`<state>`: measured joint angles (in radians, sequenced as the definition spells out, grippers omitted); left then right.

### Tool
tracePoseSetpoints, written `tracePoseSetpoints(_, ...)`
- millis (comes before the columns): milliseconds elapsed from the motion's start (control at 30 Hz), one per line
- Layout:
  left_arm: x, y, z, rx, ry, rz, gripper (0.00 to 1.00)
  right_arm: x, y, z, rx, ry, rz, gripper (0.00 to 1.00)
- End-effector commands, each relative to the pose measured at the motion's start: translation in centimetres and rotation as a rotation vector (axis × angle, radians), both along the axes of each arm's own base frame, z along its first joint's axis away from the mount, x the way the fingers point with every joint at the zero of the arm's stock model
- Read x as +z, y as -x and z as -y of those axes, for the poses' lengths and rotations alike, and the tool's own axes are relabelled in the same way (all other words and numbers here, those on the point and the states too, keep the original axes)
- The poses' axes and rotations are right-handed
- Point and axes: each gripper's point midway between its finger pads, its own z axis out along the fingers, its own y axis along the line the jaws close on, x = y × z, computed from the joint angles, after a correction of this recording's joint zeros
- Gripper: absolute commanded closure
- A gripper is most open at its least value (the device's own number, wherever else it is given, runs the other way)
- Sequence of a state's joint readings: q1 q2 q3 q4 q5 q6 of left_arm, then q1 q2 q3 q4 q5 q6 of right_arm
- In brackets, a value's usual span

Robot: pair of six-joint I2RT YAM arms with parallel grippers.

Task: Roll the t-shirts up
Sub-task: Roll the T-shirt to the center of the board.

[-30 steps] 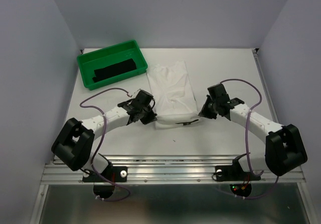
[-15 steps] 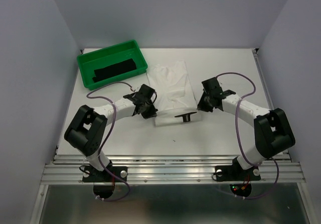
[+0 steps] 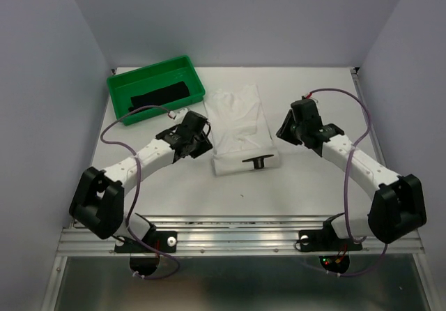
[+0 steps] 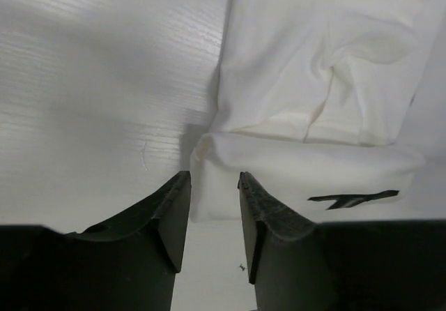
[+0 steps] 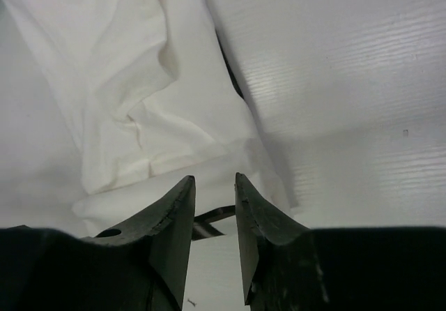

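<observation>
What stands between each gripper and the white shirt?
Nothing visible does. The left gripper and the right gripper both stand open and empty, one at each end of the rolled near edge of the white shirt.

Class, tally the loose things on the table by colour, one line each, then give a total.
White: 1, the white t-shirt
Black: 1, the black t-shirt
Green: 1, the green tray
Total: 3

A green plastic tray (image 3: 143, 84) sits at the ten o'clock corner of the white table (image 3: 306, 185), slightly askew to its edges. A ribbed aluminium rail (image 3: 237, 236) borders the table at six o'clock.
</observation>
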<state>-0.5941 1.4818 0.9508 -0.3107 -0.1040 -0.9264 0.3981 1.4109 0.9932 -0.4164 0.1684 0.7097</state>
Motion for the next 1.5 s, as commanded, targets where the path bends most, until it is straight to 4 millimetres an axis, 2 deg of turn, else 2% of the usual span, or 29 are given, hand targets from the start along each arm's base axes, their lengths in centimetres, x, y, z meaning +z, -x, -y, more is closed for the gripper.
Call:
tracePoseSetpoints(0, 4.1, 0.2, -1.4, 0.081, 0.004, 0.116, 0.63, 3.4, 0.8, -0.2, 0.051, -0.033, 0.088, 0.67)
tracePoseSetpoints(33, 3.9, 0.6, -1.3, 0.081, 0.010, 0.114, 0.78, 3.1, 1.4, -0.8, 0.076, -0.038, 0.077, 0.71)
tracePoseSetpoints(67, 4.1, 0.7, -0.7, 0.068, 0.029, 0.124, 0.86, 2.8, 2.1, -1.8, 0.115, -0.054, 0.061, 0.74)
tracePoseSetpoints(100, 4.1, 1.4, 0.3, 0.033, 0.052, 0.116, 1.00, 2.2, 2.3, -2.3, 0.131, -0.055, 0.044, 0.76)
tracePoseSetpoints(133, 4.3, 1.4, 1.1, 0.015, 0.074, 0.124, 1.00, 1.8, 2.9, -3.3, 0.159, -0.054, 0.032, 0.83)
tracePoseSetpoints(267, 3.4, 2.2, 4.5, -0.065, 0.112, 0.091, 1.00, -0.5, 3.5, -4.4, 0.184, -0.068, -0.021, 0.93)
tracePoseSetpoints(333, 2.5, 2.5, 6.3, -0.105, 0.126, 0.067, 1.00, -1.6, 3.3, -4.5, 0.172, -0.069, -0.032, 0.94)
tracePoseSetpoints(367, 1.5, 2.5, 6.7, -0.110, 0.117, 0.047, 1.00, -1.7, 3.1, -4.5, 0.162, -0.071, -0.032, 0.94)
tracePoseSetpoints(433, 1.0, 2.2, 7.4, -0.122, 0.125, 0.033, 1.00, -2.3, 2.5, -4.5, 0.156, -0.050, -0.039, 0.94)
tracePoseSetpoints(467, 1.0, 1.8, 7.7, -0.122, 0.125, 0.039, 1.00, -3.3, 2.2, -4.2, 0.144, -0.020, -0.057, 0.94)
tracePoseSetpoints(500, 0.2, 1.6, 7.8, -0.125, 0.106, 0.032, 1.00, -3.7, 1.8, -4.1, 0.148, 0.000, -0.058, 0.94)
tracePoseSetpoints(533, 0.2, 1.0, 7.9, -0.119, 0.095, 0.044, 1.00, -3.7, 1.1, -4.2, 0.146, 0.012, -0.055, 0.94)
tracePoseSetpoints(567, 0.1, 0.5, 7.9, -0.113, 0.086, 0.051, 1.00, -5.1, 0.8, -3.9, 0.135, 0.048, -0.082, 0.94)
tracePoseSetpoints(600, -0.6, 0.0, 7.9, -0.117, 0.058, 0.050, 1.00, -5.4, 0.1, -4.0, 0.135, 0.065, -0.078, 0.95)
tracePoseSetpoints(700, -2.2, -0.6, 7.5, -0.123, 0.014, 0.023, 1.00, -8.1, -0.3, -2.9, 0.096, 0.142, -0.127, 0.99)
tracePoseSetpoints(767, -2.5, -0.6, 7.4, -0.136, -0.002, 0.015, 1.00, -8.8, -0.2, -2.2, 0.069, 0.160, -0.146, 0.99)
tracePoseSetpoints(867, -1.5, -0.5, 7.6, -0.161, 0.015, 0.029, 1.00, -7.7, 0.2, -2.2, 0.069, 0.135, -0.131, 0.99)
tracePoseSetpoints(900, -1.0, -0.5, 7.8, -0.170, 0.027, 0.037, 1.00, -6.3, 0.1, -2.4, 0.079, 0.117, -0.097, 0.99)
tracePoseSetpoints(1033, 1.5, -0.6, 8.7, -0.204, 0.071, 0.077, 1.00, -2.9, 0.1, -3.8, 0.128, 0.048, -0.027, 0.99)
tracePoseSetpoints(1133, 2.5, -0.8, 9.3, -0.214, 0.090, 0.090, 1.00, -2.0, 0.2, -4.5, 0.150, 0.030, -0.015, 0.98)
tracePoseSetpoints(1233, 2.2, -1.6, 9.3, -0.198, 0.064, 0.085, 1.00, -2.4, -0.3, -4.1, 0.127, 0.058, -0.017, 0.97)
tracePoseSetpoints(1367, 0.8, -2.1, 9.2, -0.186, 0.021, 0.067, 1.00, -4.7, -1.2, -3.0, 0.107, 0.108, -0.067, 0.95)
tracePoseSetpoints(1467, -1.2, -2.4, 8.8, -0.180, -0.023, 0.050, 1.00, -6.7, -1.3, -3.0, 0.126, 0.141, -0.111, 0.95)
